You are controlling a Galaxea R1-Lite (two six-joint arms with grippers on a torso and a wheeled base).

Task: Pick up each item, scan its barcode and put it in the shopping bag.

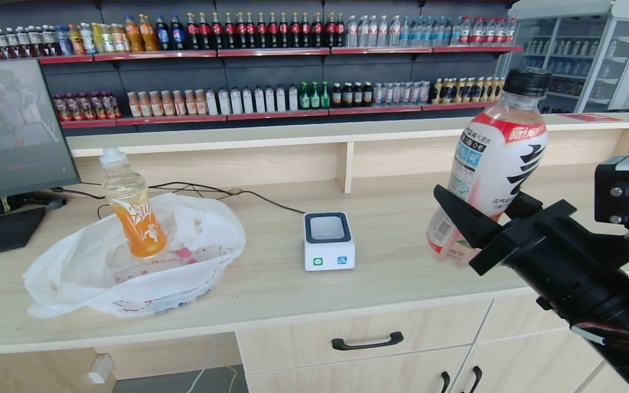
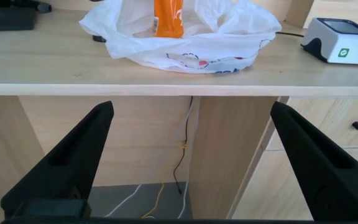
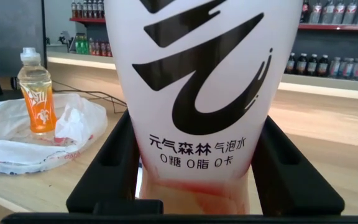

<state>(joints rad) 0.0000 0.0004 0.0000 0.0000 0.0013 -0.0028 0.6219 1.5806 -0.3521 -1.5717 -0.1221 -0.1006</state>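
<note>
The right gripper [image 1: 489, 221] clamps a bottle [image 1: 497, 153]: black cap, white label with black strokes, red band, pinkish base. The left gripper [image 2: 191, 149] gapes empty.

The pale wooden table [image 1: 391, 245] carries a small white scanner [image 1: 328, 241] near its middle. At 9 o'clock from the scanner lies the crumpled white shopping bag [image 1: 74, 273], with an orange bottle [image 1: 131, 210] standing upright in it. A monitor [image 1: 9, 131] stands at 10 o'clock, and black cables [image 1: 211, 191] trail along the back at 11 o'clock.
</note>
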